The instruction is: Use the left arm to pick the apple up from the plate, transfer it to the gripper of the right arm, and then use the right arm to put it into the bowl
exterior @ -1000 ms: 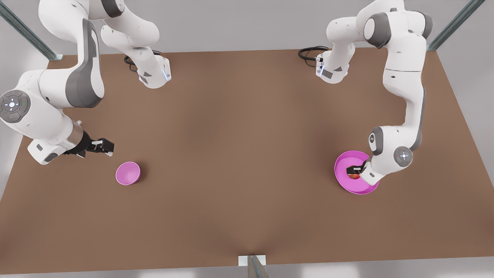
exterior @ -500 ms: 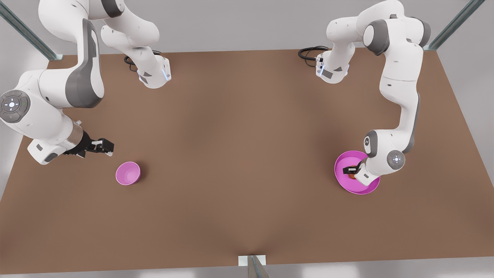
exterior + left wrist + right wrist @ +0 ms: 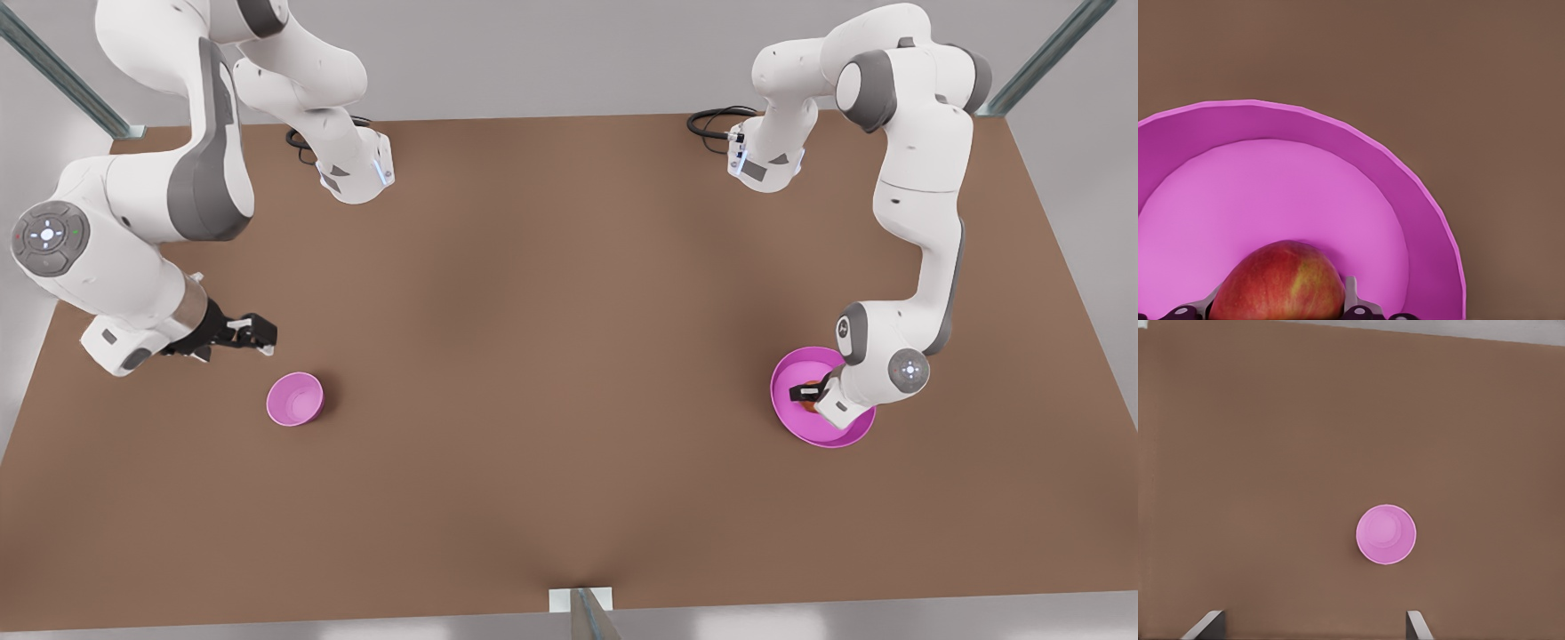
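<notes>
- Table (image 3: 569, 373): brown, flat; carries both arm bases, the plate and the bowl.
- Plate (image 3: 791, 418): wide, shallow, magenta-pink, low raised rim; stands on the table at the front view's right. Its rim also shows in the left wrist view (image 3: 1418, 193).
- Apple (image 3: 810, 404): small, red with yellow-orange patches; sits inside the plate, near the middle of it. In the left wrist view (image 3: 1278, 283) it lies between the two fingers.
- Left gripper (image 3: 811, 394): lowered into the plate at the front view's right, around the apple. One finger (image 3: 1350, 293) stands against each side of the fruit; they look closed on it. Whether the apple is off the plate floor cannot be told.
- Bowl (image 3: 294, 399): small, deep, magenta-pink; stands upright on the table at the front view's left, well apart from the plate. Seen from above in the right wrist view (image 3: 1385, 535).
- Right gripper (image 3: 258, 336): above the table at the front view's left, near the bowl but not over it; holds nothing. Fingertips (image 3: 1205, 625) stand wide apart.
</notes>
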